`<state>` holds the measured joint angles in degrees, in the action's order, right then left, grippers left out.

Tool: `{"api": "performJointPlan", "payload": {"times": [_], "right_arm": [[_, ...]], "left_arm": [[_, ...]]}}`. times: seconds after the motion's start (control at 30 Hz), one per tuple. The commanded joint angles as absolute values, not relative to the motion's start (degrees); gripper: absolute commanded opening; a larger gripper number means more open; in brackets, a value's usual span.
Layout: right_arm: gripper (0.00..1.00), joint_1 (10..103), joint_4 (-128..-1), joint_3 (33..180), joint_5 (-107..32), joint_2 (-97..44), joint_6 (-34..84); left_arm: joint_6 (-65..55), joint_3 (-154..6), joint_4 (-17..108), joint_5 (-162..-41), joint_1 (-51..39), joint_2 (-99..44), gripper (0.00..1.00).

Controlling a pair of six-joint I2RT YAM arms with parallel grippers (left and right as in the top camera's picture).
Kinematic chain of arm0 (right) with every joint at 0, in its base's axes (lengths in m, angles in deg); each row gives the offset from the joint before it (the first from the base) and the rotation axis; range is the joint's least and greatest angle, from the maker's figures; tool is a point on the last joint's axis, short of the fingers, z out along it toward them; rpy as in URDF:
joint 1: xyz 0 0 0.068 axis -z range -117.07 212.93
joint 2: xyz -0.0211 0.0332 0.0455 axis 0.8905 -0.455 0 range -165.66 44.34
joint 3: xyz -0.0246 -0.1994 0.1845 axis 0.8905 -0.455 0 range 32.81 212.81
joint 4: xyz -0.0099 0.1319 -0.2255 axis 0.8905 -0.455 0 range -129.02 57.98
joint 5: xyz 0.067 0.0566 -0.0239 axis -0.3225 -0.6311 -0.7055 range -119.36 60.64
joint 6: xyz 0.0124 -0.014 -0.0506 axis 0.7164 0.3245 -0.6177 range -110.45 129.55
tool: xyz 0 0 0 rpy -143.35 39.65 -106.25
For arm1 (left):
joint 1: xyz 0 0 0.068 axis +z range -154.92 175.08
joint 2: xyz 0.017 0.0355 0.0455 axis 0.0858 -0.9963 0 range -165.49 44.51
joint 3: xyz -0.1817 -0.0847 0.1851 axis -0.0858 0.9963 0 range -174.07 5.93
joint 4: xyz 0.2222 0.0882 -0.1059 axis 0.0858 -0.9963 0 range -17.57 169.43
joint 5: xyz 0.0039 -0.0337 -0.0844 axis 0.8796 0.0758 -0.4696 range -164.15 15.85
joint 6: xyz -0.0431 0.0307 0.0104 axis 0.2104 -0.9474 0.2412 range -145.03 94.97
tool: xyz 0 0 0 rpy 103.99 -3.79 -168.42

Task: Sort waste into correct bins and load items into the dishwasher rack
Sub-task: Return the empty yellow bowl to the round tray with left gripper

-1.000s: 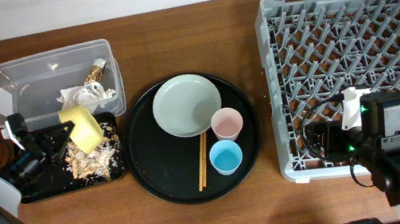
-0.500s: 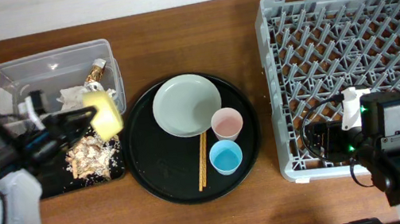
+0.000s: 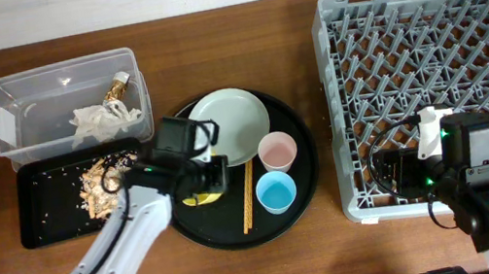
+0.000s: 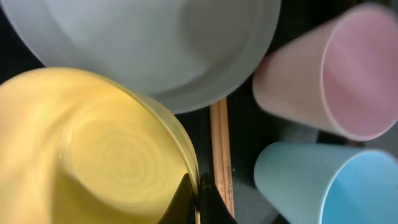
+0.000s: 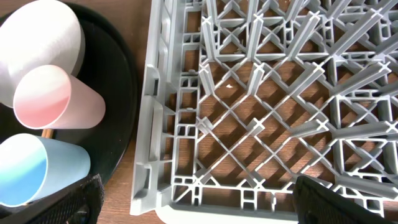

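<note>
My left gripper (image 3: 203,185) is shut on the rim of the small yellow bowl (image 4: 93,149), low over the left side of the round black serving tray (image 3: 202,230). Its fingers (image 4: 196,200) pinch the rim. The grey-green plate (image 3: 228,128), pink cup (image 3: 277,151), blue cup (image 3: 276,192) and chopsticks (image 3: 248,195) lie on that tray beside the bowl. Napkins (image 3: 99,119) and a gold wrapper (image 3: 119,84) lie in the clear tub (image 3: 12,100). Tan scraps (image 3: 98,185) lie in the shallow black tray (image 3: 46,218). My right gripper (image 5: 199,202) is open and empty over the front left corner of the dishwasher rack (image 3: 440,67).
The round serving tray lies between the two bins and the rack. The rack (image 5: 261,93) holds nothing among its pegs. Bare wooden table (image 3: 237,30) runs along the back and front edges.
My left gripper has carried the yellow bowl rightward from over the shallow black tray to the round serving tray beside the plate. The right arm has not moved.
</note>
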<state>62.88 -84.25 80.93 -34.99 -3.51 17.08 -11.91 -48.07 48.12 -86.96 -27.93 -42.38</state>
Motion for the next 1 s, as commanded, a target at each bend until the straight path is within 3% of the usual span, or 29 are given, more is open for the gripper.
{"api": "performJointPlan", "payload": {"times": [0.0,0.1,0.23,0.53,0.97], "right_arm": [[0.98,62.6,-84.1,82.0,-35.3,-3.3,17.1],[0.98,62.6,-84.1,82.0,-35.3,-3.3,17.1],[0.98,62.6,-84.1,82.0,-35.3,-3.4,17.1],[0.98,62.6,-84.1,82.0,-35.3,-3.4,17.1],[0.98,62.6,-84.2,82.0,-35.3,-3.4,17.1]], "left_arm": [[-13.0,-48.3,47.3,-80.1,-31.1,-43.3,0.03],[-13.0,-48.3,47.3,-80.4,-31.4,-43.3,0.24],[-13.0,-51.6,47.0,-80.3,-31.4,-39.1,0.38],[-12.9,-53.6,56.1,-86.4,-31.4,-38.6,0.46],[-12.5,-53.6,65.8,-92.4,-34.5,-53.8,0.45]]}}
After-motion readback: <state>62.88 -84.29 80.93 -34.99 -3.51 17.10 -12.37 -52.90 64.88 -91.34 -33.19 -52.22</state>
